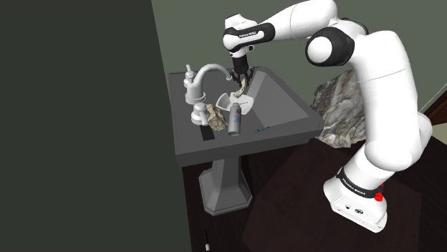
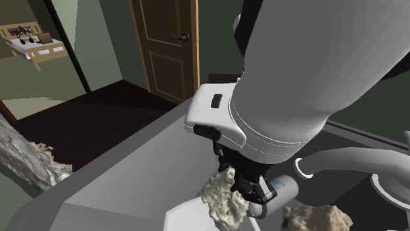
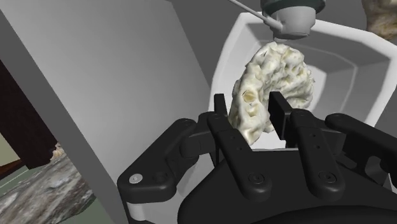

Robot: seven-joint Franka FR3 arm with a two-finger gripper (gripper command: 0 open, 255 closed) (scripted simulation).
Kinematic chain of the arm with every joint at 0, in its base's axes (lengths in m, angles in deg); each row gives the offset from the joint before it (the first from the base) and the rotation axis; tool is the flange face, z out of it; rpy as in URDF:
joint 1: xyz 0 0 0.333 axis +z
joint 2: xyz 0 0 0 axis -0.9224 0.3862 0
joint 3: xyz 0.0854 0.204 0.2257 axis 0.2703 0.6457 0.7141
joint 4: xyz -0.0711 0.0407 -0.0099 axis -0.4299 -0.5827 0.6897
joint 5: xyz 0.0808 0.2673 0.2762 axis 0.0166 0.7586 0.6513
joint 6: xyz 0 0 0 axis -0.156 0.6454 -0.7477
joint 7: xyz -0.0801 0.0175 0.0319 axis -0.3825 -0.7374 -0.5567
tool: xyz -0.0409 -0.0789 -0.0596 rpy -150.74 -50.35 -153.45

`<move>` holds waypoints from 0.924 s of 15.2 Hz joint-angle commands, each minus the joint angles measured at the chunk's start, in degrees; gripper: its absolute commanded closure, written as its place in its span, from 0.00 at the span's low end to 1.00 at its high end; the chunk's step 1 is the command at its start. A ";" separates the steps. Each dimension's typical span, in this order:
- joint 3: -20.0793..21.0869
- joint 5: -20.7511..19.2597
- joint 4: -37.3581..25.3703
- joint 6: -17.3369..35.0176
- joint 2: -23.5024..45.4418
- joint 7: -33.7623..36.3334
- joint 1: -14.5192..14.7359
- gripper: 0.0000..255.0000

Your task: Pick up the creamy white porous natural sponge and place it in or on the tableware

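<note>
Green walls and a dark floor framed a grey pedestal sink (image 1: 285,102) in the shoulder view. The gripper (image 1: 240,84) hung just past the faucet (image 1: 204,74), clasping the sponge (image 1: 242,90) directly above a white dish (image 1: 242,107). A grey bottle (image 1: 234,119) and a brownish lump (image 1: 216,116) lay beside that dish.

From the second exterior view, with a wooden door (image 2: 167,46) behind, the sponge (image 2: 222,197) dangled from the gripper (image 2: 244,189) over a corner of the dish (image 2: 187,218).

At the wrist, the gripper (image 3: 249,107) pinched the pale, hole-riddled sponge (image 3: 273,83) by its near end, and most of it hung free above the dish (image 3: 356,57). It looked light, soft and springy, unlikely to break or slip. A hold across the narrow middle would probably squash it least and stop it swinging.
</note>
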 commanded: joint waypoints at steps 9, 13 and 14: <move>0.17 0.08 -1.55 3.01 4.68 1.06 0.40 1.00; 0.18 0.04 -0.57 5.21 5.92 1.36 0.37 1.00; 0.18 0.02 -0.37 5.74 6.26 1.44 0.36 1.00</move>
